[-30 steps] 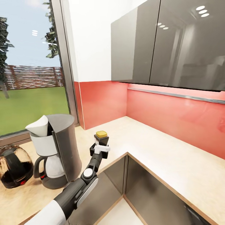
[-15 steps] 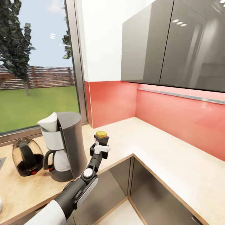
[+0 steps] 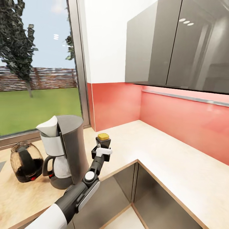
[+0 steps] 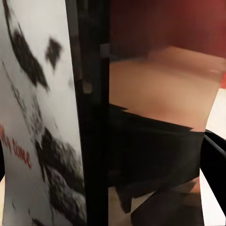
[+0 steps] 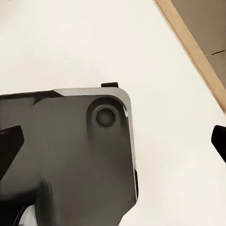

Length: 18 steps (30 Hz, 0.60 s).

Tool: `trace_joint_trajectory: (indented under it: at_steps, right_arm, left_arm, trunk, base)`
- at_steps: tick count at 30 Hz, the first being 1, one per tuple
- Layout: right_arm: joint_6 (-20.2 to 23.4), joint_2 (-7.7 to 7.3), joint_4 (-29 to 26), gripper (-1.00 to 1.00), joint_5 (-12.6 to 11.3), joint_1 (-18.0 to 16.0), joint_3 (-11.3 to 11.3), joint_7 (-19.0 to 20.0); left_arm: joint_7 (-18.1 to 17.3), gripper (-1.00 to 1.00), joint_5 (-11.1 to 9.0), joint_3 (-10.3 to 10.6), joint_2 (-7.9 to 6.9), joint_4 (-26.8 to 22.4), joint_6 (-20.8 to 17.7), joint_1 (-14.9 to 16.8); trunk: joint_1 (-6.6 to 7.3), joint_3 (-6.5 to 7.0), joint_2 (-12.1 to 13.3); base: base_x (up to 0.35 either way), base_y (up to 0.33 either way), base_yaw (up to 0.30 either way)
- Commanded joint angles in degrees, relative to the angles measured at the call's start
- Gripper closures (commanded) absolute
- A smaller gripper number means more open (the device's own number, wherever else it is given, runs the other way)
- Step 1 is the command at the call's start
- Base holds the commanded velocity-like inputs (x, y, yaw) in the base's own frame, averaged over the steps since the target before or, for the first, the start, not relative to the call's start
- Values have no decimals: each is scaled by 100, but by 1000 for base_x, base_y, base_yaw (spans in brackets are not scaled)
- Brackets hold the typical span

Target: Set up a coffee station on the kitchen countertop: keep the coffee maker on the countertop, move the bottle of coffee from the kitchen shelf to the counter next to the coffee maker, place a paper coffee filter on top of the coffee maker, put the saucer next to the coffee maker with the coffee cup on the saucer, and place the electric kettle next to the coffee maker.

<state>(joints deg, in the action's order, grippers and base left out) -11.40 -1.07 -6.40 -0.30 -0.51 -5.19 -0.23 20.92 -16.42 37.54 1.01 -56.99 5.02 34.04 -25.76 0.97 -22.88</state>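
Note:
In the head view my left gripper is shut on the bottle of coffee, a dark jar with a yellow-gold lid, held upright over the countertop near its front edge. The black coffee maker stands just left of it, with the white paper coffee filter on top. Further left sits the glass electric kettle. The left wrist view has the bottle's pale label right up close. My right gripper is open, with nothing between its fingertips.
Glossy grey wall cabinets hang above the red backsplash. The countertop bends in an L to the right. Grey base cabinets lie under it. A window stands behind the kettle. The right wrist view looks down at a dark robot part over pale floor.
The camera has turned, so the whole scene slid right and the kettle came fully into view. The left gripper still holds the bottle, now a little closer to the coffee maker.

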Motion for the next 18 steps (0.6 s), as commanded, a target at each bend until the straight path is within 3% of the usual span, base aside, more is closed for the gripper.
trace_joint_trajectory:
  at_steps: [1, 6, 18]
  right_arm:
    - [-24, 1, 7, -100, -5, -2, -35, 6]
    - [-28, 1, 7, -100, 2, -2, -35, 6]
    - [-38, 1, 7, -100, 12, -2, -35, 6]
  left_arm:
    - [35, 100, -61, 25, -4, 4, 38, 6]
    - [35, 100, -44, 26, 3, 4, 38, 6]
    - [35, 100, -52, 26, 4, 4, 37, 6]
  trunk:
    - [-2, -2, -4]
    - [-2, -2, -4]
    - [-2, -2, -4]
  base:
    - [7, -2, 0]
    - [45, -11, 0]
    - [156, -95, 0]
